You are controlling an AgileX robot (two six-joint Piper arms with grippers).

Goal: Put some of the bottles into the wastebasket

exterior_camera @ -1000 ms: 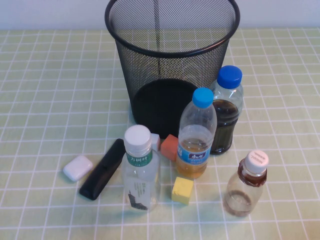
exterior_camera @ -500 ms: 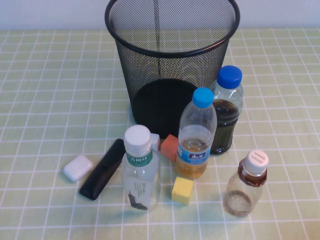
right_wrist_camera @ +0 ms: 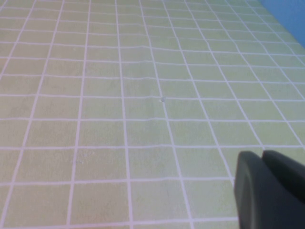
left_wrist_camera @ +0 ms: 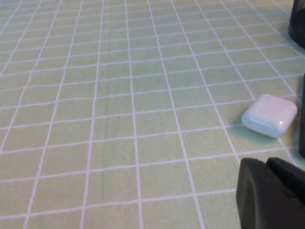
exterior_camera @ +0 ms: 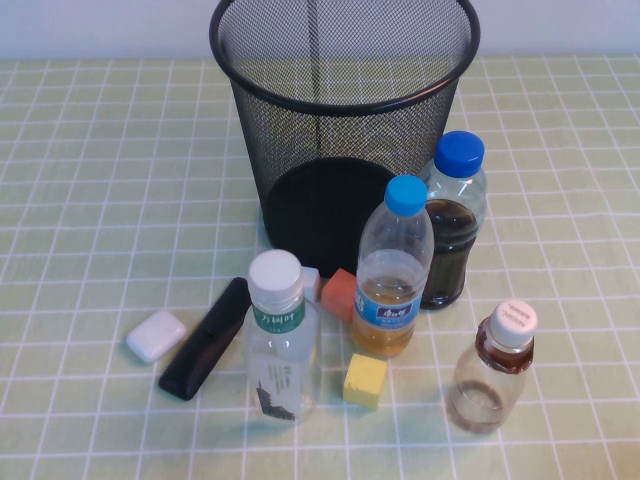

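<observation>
The black wire-mesh wastebasket point(exterior_camera: 343, 120) stands at the back middle of the table. The taller clear bottle with a white cap and green neck label point(exterior_camera: 281, 340) stands at the front, left of centre. The short rounded clear bottle with a white cap and brown neck band point(exterior_camera: 493, 370) stands at the front right. Neither gripper shows in the high view. My left gripper point(left_wrist_camera: 267, 163) is shut and empty, well above the cloth near a white case point(left_wrist_camera: 270, 114). My right gripper point(right_wrist_camera: 262, 153) is shut and empty over bare cloth.
A light-blue-capped bottle with amber liquid point(exterior_camera: 392, 270) and a blue-capped bottle with dark liquid point(exterior_camera: 450, 220) stand in front of the basket. An orange block point(exterior_camera: 340, 294), a yellow block point(exterior_camera: 365, 380), a black remote point(exterior_camera: 205, 338) and the white case point(exterior_camera: 155, 336) lie nearby.
</observation>
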